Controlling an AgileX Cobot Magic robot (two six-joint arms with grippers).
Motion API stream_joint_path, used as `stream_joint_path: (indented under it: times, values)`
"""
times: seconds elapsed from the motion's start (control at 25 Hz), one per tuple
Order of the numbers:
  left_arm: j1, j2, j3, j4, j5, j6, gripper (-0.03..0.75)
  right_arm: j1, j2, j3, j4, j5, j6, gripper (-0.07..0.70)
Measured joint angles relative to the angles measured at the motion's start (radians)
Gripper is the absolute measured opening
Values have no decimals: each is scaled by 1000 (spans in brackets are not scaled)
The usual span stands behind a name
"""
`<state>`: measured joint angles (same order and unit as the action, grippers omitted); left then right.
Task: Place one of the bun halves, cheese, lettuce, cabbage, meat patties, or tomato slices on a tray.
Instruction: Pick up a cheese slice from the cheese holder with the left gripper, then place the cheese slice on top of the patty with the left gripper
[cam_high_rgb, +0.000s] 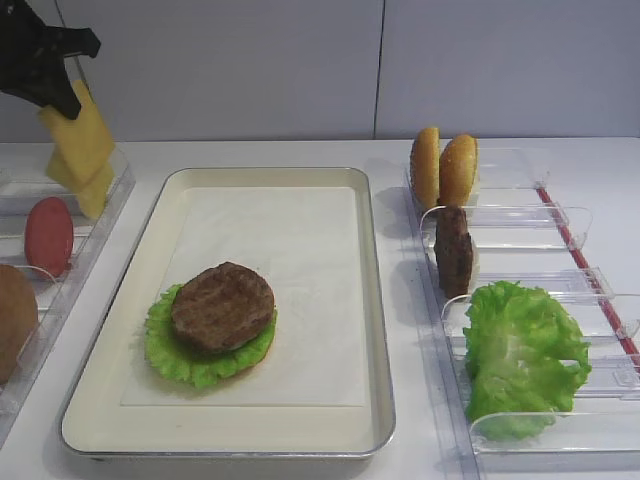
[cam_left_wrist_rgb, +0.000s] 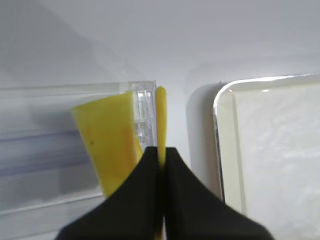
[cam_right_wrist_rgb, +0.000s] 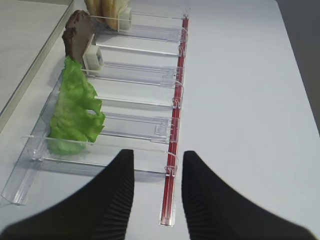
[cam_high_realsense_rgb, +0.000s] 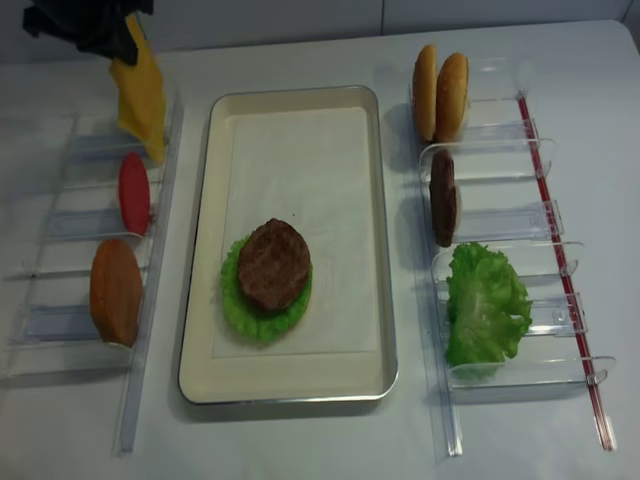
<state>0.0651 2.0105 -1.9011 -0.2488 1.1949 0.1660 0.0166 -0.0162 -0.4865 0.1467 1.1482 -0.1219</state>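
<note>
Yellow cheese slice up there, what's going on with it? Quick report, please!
Left gripper shut on thin yellow cheese slice, lifted above its clear bin. Right gripper open, idle. Cream tray holds lettuce and patty; path looks unobstructed.

Bright even overhead light, soft shadows, tray (cam_high_rgb: 380, 330) rim glare, wrist close-ups blurred.

White bench (cam_high_rgb: 300, 150) fills the scene, matte and evenly lit (soft shadows only). Behind it, a pale grey wall (cam_high_rgb: 220, 70) of 3 panels split by 2 vertical seams (cam_high_rgb: 379, 70).
</note>
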Motion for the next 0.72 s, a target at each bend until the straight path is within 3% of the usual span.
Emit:
stream_joint_path:
  times: [0.08,0.4,0.52,0.72]
  values:
    - [0,-16,-9,-7,30,0,-16,0,0,0,0,0,0,258]
    - [-2,-112,-10,-36,46,-28,-16,0,0,0,0,0,0,258]
    - [-14,-201,61,-80,46,-30,-16,0,0,0,0,0,0,258]
    - [-48,-369,289,-174,49,33,-16,0,0,0,0,0,0,258]
